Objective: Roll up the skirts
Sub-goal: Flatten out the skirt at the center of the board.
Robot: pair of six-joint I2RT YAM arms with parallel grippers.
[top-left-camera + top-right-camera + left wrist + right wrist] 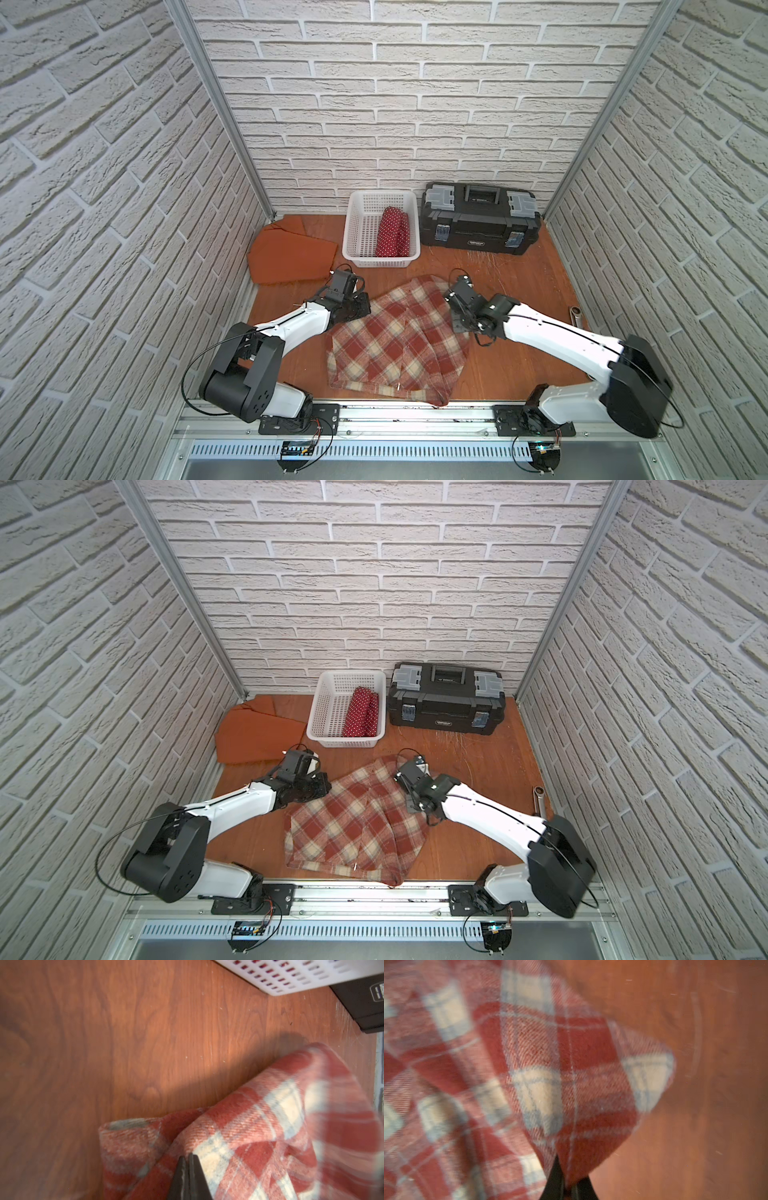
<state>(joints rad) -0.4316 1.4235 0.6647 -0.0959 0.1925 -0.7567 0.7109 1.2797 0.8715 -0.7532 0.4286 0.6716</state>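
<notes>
Finding: the polka-dot skirt (392,232) lies rolled inside the white basket (380,262). The orange skirt (291,257) lies flat and unrolled just beside the basket, on the robot's left. The plaid skirt (395,336) is spread on the desk (519,291) in front of the basket, on the robot's side, its near hem reaching the desk edge.

Grippers: the left gripper (188,1158) is closed tight on the plaid skirt's edge nearest the basket. The right gripper (570,1176) stands narrow with a raised corner of the same edge pinched between its jaws.

Assessment: the roll on the plaid skirt appears only begun, with one low fold showing at the basket-side edge.

Recommendation: carry both held points away from the basket together and at equal height, so that the fold lands straight. Keep the cloth taut between the grippers, turn it over tightly, and release only once the fold rests on the cloth beneath. Uneven travel risks a slanted, loose roll.
</notes>
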